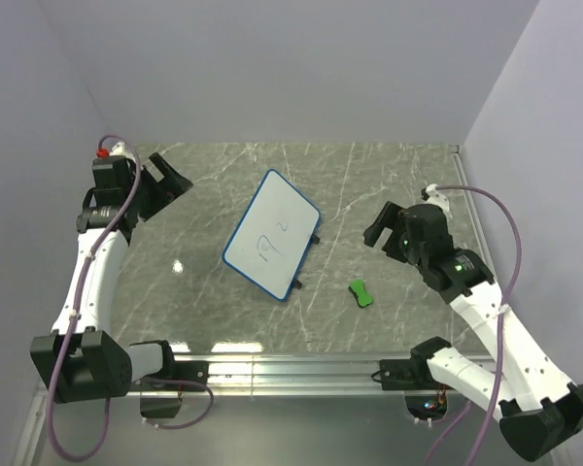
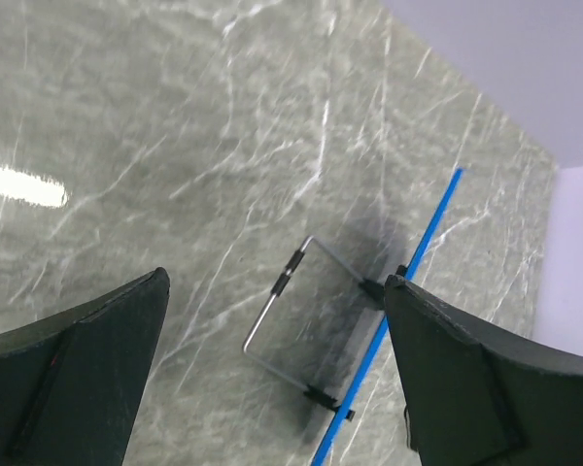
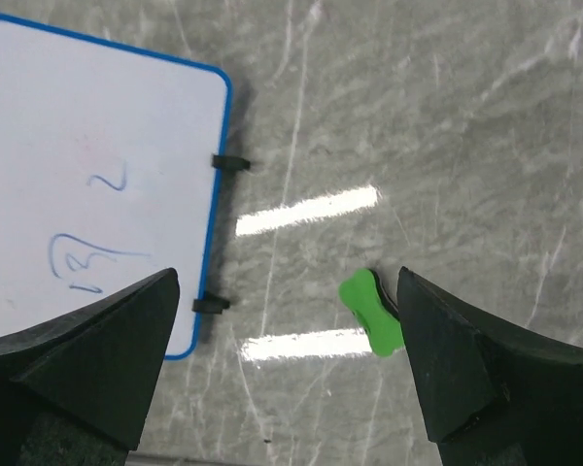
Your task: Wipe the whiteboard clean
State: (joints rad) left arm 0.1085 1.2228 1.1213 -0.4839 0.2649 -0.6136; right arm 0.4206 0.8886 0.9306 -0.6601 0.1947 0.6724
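The whiteboard (image 1: 271, 233), white with a blue rim, stands tilted on a wire stand in the middle of the table and bears dark blue handwritten marks. The right wrist view shows its face (image 3: 87, 175); the left wrist view shows its blue edge (image 2: 408, 282) and wire stand (image 2: 291, 301) from behind. A small green bow-shaped eraser (image 1: 360, 293) lies on the table right of the board, also in the right wrist view (image 3: 371, 314). My left gripper (image 1: 165, 183) is open and empty, up at the back left. My right gripper (image 1: 381, 229) is open and empty, above the eraser.
The table (image 1: 389, 175) is grey marble. A metal rail (image 1: 291, 367) runs along its near edge. Lavender walls enclose the back and both sides.
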